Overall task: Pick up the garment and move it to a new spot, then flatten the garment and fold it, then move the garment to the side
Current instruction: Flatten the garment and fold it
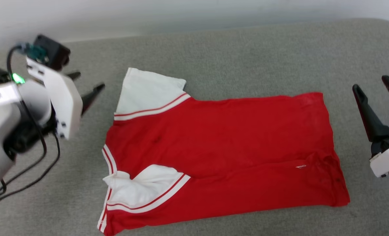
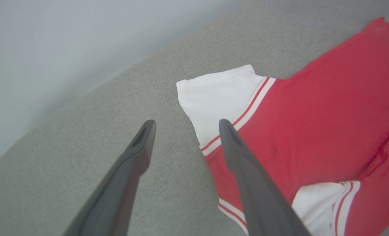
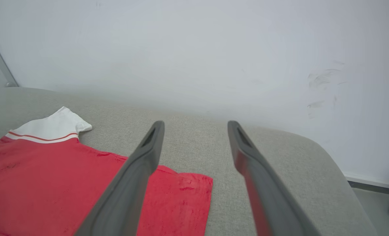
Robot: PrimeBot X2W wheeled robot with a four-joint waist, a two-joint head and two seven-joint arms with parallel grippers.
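Garment [image 1: 220,147] lies flat mid grey fabric-covered tabletop [image 1: 247,49], near sleeve folded in over the red body. Left gripper [image 1: 89,81] beside sleeve end, right gripper [image 1: 371,83] beside hem end. Both sets of fingers apart, empty, off the cloth.

The garment [image 1: 220,147] is lying spread on the padded surface [image 1: 247,49], my left gripper [image 1: 89,81] hanging near its sleeve end, my right gripper [image 1: 371,82] near its hem, the wall [image 1: 181,13] behind.

Open cushion [image 1: 247,55] L/R of garment [image 1: 220,147]; wall [image 1: 181,13] at back
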